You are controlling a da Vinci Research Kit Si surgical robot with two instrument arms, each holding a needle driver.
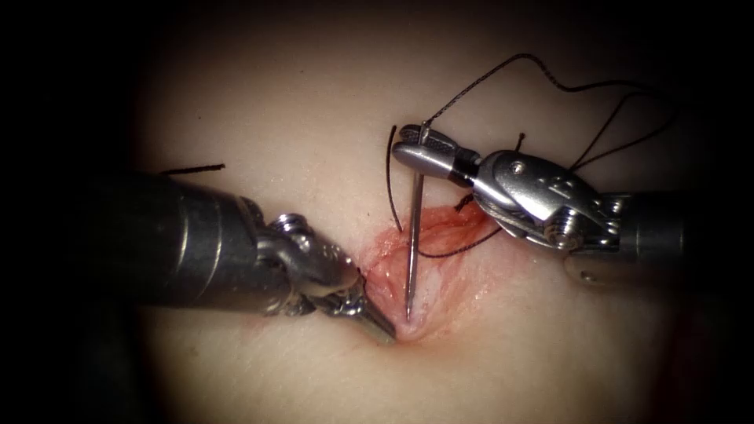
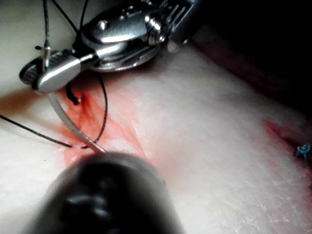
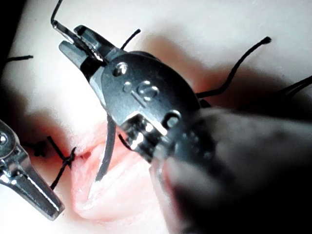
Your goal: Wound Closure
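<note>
surround: black | light: one bright pool at centre (edges fade to dark) | furniture: unseen

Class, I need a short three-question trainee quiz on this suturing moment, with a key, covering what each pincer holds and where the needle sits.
1. True or false: the right arm's pincer grips the curved steel needle near its thread end.
2. Multiple choice: the needle's point is A) at the lower end of the red open cut in the pale pork tissue, B) lying loose on the tissue, C) held by the left arm's pincer.
3. Fill in: the left arm's pincer, shut beside the cut on its ___ side, holds nothing visible.

Key: 1 true; 2 A; 3 left. The black braided thread trails from the needle.
</note>
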